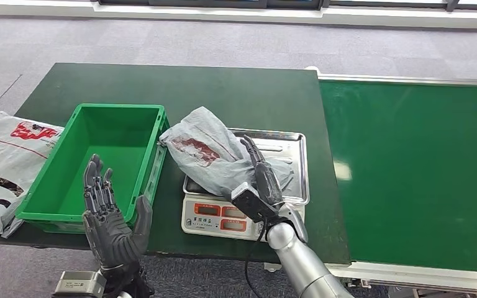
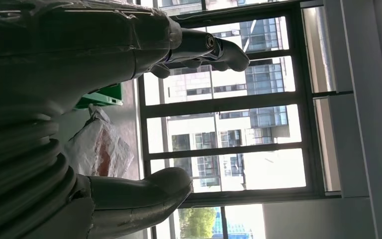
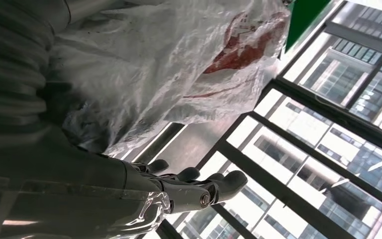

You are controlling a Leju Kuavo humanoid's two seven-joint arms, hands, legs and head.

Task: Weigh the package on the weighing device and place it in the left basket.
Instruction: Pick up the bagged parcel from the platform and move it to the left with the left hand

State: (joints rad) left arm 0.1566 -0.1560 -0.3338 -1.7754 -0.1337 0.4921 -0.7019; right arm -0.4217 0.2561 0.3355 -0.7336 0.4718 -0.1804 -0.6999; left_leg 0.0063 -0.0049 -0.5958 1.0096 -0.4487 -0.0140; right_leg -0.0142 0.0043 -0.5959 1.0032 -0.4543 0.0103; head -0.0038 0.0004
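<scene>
- The right hand's fingers (image 1: 258, 162) lie stretched out flat against the near side of the package (image 1: 214, 155); nothing shows them closed around it, so I read the right hand (image 1: 266, 183) as touching, not holding. In the right wrist view the fingertips (image 3: 229, 180) stand loosely apart below the plastic.
- The left hand (image 1: 107, 214) is raised at the near edge of the table (image 1: 236, 93), fingers spread and upright, palm turned toward the basket (image 1: 71, 217), holding nothing.
- The package, a crumpled grey plastic bag with a red print, lies on the scale (image 1: 223, 218), its far end lapping over the basket's right rim. That overlap may take weight off the steel pan (image 1: 295, 171), so the reading could be off.
- To do this step well, I'd judge the bag should sit wholly on the pan, free of the rim and of the hand, before it is gripped. Soft plastic will sag and slip, so a grasp should gather a good bunch of it.
- Room: the basket is just beside the scale, so the carry is short, but its right wall must be cleared. The conveyor belt (image 1: 410, 174) lies to the right. Another printed bag (image 1: 3, 155) hangs off the table's left edge, touching the basket's outer side.
</scene>
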